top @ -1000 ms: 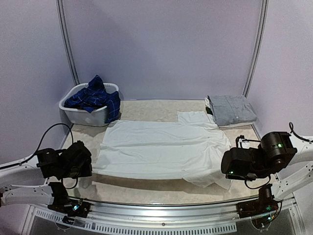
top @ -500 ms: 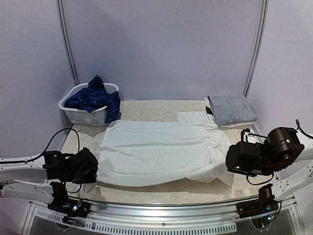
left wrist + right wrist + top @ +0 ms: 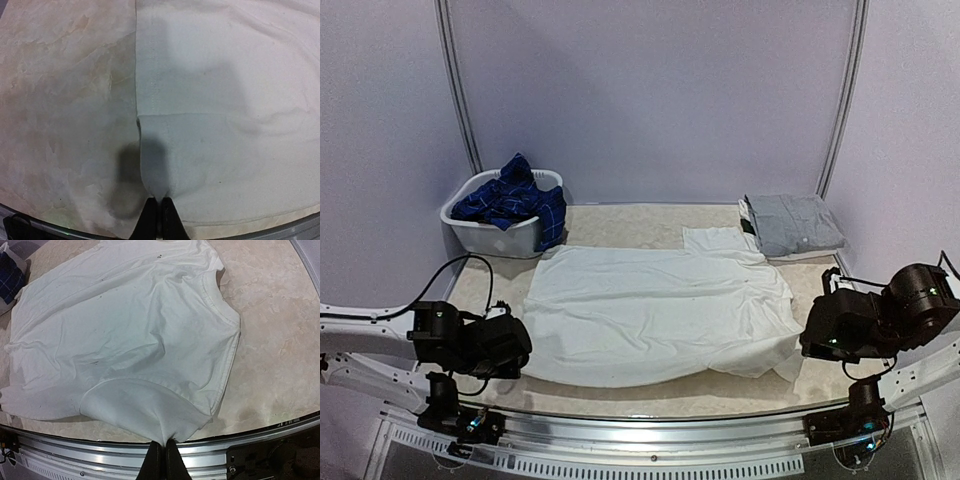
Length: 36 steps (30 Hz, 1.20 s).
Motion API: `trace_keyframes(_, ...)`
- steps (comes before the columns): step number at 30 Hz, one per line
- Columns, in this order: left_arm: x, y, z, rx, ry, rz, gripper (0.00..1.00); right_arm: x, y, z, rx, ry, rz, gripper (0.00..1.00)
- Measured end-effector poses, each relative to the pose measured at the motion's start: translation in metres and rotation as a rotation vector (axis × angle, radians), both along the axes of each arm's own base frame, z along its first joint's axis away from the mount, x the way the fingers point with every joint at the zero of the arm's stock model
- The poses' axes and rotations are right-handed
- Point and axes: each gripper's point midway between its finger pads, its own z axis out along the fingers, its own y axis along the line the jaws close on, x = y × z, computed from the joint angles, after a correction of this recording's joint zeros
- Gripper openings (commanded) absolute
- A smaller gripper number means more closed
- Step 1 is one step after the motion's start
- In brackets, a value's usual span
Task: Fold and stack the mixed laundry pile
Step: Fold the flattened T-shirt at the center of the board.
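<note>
Our left gripper [image 3: 160,204] is clamped on the shirt's [image 3: 655,310] hem, and our right gripper [image 3: 162,446] pinches its sleeve.

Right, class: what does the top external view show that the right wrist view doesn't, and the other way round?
Only the top external view shows the folded grey garment at the back right and the left gripper at the shirt's edge. Only the right wrist view shows the ribbed neckline and the right gripper shut on a sleeve. Both show the white T-shirt spread on the table.
</note>
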Motion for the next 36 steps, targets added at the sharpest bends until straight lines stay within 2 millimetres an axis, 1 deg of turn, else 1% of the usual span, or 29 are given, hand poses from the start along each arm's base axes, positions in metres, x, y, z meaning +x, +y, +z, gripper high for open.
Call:
trace_keyframes(4, -0.003, 0.001, 0.002, 0.034, 0.006, -0.008, 0.0, 0.0, 0.004, 0.003, -0.014, -0.003, 0.025, 0.0)
trace_keyframes(9, 0.005, 0.0, 0.016, 0.034, -0.044, 0.006, 0.0, 0.003, 0.005, 0.004, -0.041, -0.023, 0.035, 0.0)
trace_keyframes(15, 0.018, -0.002, 0.035, 0.047, -0.114, 0.016, 0.0, 0.016, 0.012, 0.027, -0.035, -0.103, 0.021, 0.0)
trace_keyframes(18, 0.026, -0.002, 0.037, 0.088, -0.124, 0.02, 0.0, 0.025, 0.02, 0.035, -0.058, -0.135, -0.005, 0.0)
trace_keyframes(20, 0.03, 0.0, 0.034, 0.13, -0.122, 0.024, 0.0, 0.032, 0.023, 0.034, -0.089, -0.145, -0.027, 0.0)
trace_keyframes(22, 0.033, 0.002, 0.03, 0.165, -0.114, 0.027, 0.0, 0.04, 0.021, 0.03, -0.132, -0.15, -0.049, 0.0)
trace_keyframes(32, 0.052, 0.003, 0.018, 0.273, -0.084, 0.035, 0.0, 0.076, -0.005, 0.011, -0.359, -0.107, -0.101, 0.0)
trace_keyframes(36, 0.06, 0.003, 0.011, 0.303, -0.068, 0.036, 0.0, 0.086, -0.01, 0.001, -0.457, -0.076, -0.077, 0.0)
